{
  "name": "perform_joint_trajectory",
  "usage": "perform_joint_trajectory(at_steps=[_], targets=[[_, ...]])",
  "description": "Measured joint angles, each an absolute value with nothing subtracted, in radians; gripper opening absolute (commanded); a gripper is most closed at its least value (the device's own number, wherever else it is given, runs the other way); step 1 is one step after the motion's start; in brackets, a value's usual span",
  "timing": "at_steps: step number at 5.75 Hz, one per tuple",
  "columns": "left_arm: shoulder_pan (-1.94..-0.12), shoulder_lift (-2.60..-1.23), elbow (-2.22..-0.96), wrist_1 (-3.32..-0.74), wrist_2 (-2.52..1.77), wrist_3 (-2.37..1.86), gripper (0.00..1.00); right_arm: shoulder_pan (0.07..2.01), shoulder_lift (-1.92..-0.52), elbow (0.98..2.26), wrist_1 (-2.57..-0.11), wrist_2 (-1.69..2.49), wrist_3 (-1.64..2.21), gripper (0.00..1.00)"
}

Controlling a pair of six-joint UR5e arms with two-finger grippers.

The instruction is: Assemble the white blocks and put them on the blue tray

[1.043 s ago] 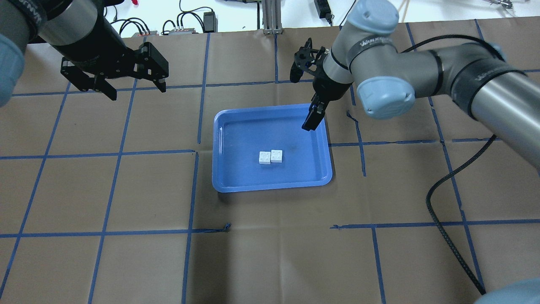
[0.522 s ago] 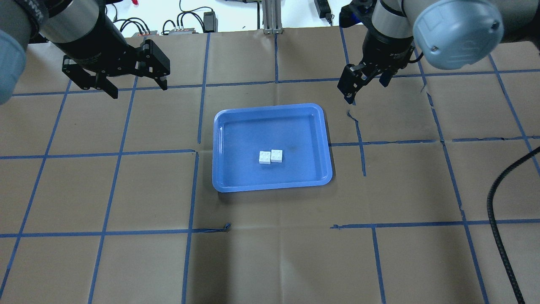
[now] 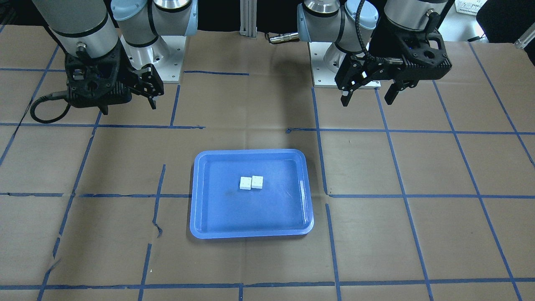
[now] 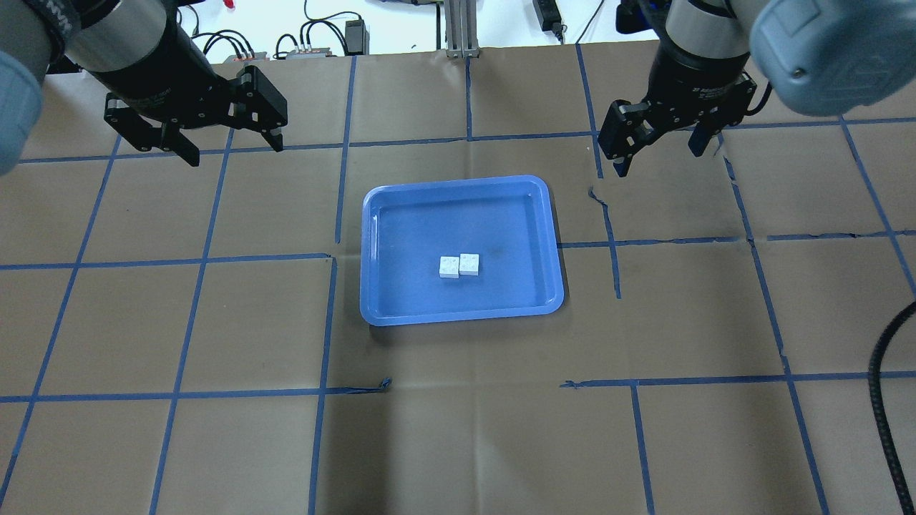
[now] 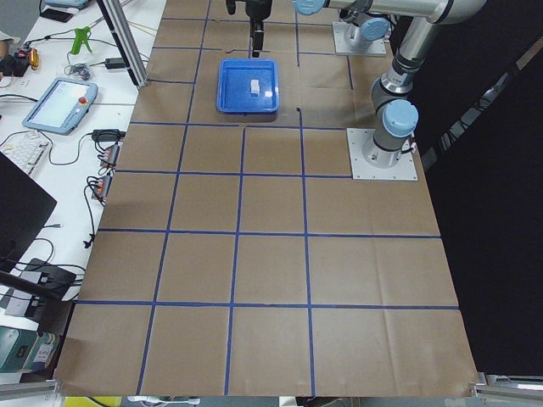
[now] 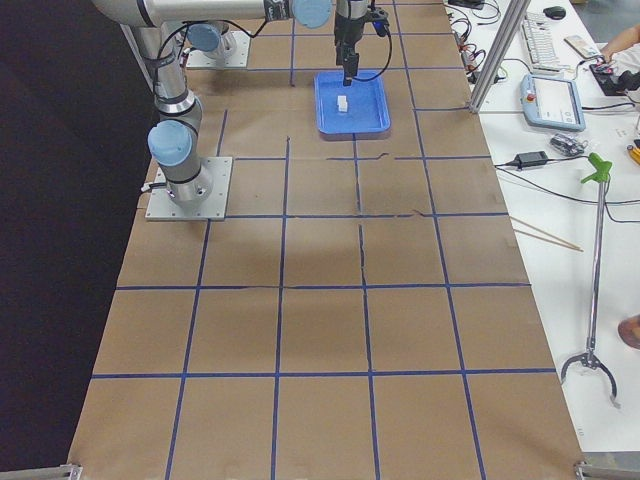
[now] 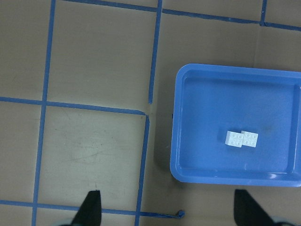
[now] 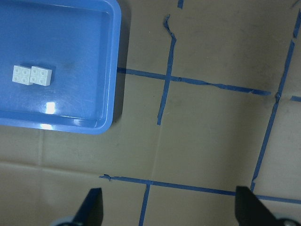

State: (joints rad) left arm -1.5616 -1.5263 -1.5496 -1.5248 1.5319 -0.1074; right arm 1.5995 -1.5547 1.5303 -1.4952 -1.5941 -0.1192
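Note:
The two white blocks (image 4: pixel 459 265) lie side by side, touching and slightly offset, near the middle of the blue tray (image 4: pixel 461 316). They also show in the front view (image 3: pixel 251 182) on the tray (image 3: pixel 250 233), in the left wrist view (image 7: pixel 241 139) and in the right wrist view (image 8: pixel 32 75). My left gripper (image 4: pixel 232 150) is open and empty, held above the table beyond the tray's far left. My right gripper (image 4: pixel 658 159) is open and empty, above the table beyond the tray's far right corner. In the front view the left gripper (image 3: pixel 366 101) is on the right and the right gripper (image 3: pixel 127 108) on the left.
Brown paper with a blue tape grid (image 4: pixel 336 257) covers the table. A black cable (image 4: pixel 879 408) hangs at the right edge. The arm bases (image 3: pixel 167 71) stand at the robot's side. Cables and plugs (image 4: pixel 308 43) lie beyond the far edge.
My right gripper has risen from over the tray's far right corner and swung right and back, clear of the tray. The left gripper has barely moved. The blocks have stayed put.

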Motion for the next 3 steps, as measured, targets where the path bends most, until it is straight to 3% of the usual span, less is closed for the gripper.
perform_joint_trajectory(at_steps=[3], targets=[[-1.56, -1.526, -1.558, -1.525, 1.533, -0.101, 0.99, 1.559, -1.58, 1.54, -1.481, -1.59, -0.106, 1.0]])
